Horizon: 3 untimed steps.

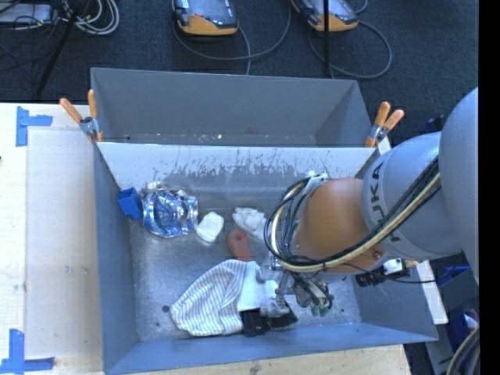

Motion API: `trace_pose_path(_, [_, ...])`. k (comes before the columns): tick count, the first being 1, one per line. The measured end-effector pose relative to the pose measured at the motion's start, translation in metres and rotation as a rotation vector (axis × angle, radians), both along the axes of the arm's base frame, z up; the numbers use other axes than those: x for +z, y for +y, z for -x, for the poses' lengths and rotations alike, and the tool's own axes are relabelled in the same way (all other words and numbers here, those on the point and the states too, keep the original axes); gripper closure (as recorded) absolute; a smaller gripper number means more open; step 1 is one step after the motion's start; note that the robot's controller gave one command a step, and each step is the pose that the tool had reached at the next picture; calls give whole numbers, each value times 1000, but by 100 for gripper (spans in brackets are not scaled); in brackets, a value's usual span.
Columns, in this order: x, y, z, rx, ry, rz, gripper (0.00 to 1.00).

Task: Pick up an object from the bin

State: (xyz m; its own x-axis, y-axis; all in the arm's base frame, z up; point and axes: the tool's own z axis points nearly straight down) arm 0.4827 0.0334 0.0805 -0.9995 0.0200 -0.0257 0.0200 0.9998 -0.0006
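1. Position of the end effector. The end effector is low in the bin, close to the front wall and right of centre. It sits at the right edge of the striped cloth. Whether it is apart, together or clamped on anything cannot be told, because the orange cover and the cables on the wrist screen it from above.

2. Task item. The cloth is the nearest thing and is judged the likely pick. It lies crumpled on the bin floor at front centre, with its right edge touching or just beside the end effector. A low approach at the edge suits a limp item: a fold can be pinched there, while the flat middle offers no hold.

3. Adjacent items.
- A small black piece lies at the front right corner of the cloth. It cannot be told whether it is a loose item or part of the tool.
- A red piece lies just behind the cloth.
- A white lump lies behind the red piece.
- A white block, a foil wrap and a blue block lie to the rear left, well apart from the end effector.

4. Obstructions. The front wall is near and limits travel forward. The red piece and the white lump are close to the wrist cables. The left half of the bin floor is open only in patches between the items.
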Motion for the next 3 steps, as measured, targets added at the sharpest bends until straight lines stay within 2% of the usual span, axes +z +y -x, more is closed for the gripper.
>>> trace_pose_path(1, [33, -2, 9, 18, 34, 0, 100])
trace_pose_path(2, [93, 5, 3, 24, 31, -1, 100])
trace_pose_path(3, [114, 7, 1, 21, 30, -1, 100])
